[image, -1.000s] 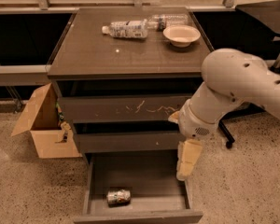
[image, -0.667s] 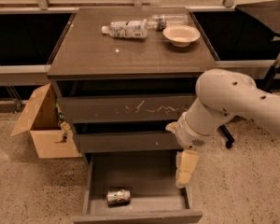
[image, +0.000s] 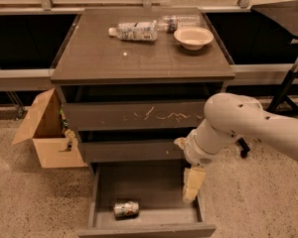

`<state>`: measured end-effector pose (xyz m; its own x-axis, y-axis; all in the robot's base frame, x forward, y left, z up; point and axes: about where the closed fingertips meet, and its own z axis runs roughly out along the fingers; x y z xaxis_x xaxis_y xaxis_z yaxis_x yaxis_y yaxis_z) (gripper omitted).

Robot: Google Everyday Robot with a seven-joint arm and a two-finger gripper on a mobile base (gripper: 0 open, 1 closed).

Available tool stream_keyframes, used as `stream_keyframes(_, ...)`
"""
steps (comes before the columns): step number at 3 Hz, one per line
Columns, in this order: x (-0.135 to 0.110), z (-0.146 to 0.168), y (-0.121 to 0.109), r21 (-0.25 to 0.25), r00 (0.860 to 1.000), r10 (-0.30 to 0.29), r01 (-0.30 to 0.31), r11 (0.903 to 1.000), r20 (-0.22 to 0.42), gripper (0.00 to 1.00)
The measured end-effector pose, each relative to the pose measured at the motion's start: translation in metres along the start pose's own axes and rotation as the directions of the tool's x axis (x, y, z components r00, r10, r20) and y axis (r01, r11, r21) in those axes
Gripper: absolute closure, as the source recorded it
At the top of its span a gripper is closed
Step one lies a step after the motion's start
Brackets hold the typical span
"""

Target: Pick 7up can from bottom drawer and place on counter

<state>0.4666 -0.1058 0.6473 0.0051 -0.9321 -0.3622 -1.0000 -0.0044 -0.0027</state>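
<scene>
The 7up can (image: pixel 126 209) lies on its side in the front left part of the open bottom drawer (image: pixel 154 186). The gripper (image: pixel 191 191) hangs from the white arm (image: pixel 238 128) and points down into the right side of that drawer, well to the right of the can and apart from it. The counter (image: pixel 114 56) is the flat dark top of the cabinet, above three drawers.
Two clear plastic bottles (image: pixel 134 30) (image: pixel 179 22) and a pale bowl (image: pixel 193 37) lie at the back of the counter. An open cardboard box (image: pixel 44 133) stands on the floor left of the cabinet. A dark stand leg (image: pixel 285 86) is at the right.
The arm has swung left and lower, bringing the gripper further over the right side of the open bottom drawer. The can has not moved.
</scene>
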Motion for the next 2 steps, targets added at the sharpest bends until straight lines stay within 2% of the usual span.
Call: stream_keyframes(2,0.001,0.083,-0.009,-0.06,0.994,-0.102,0.105,0.9927,0.048,0.0)
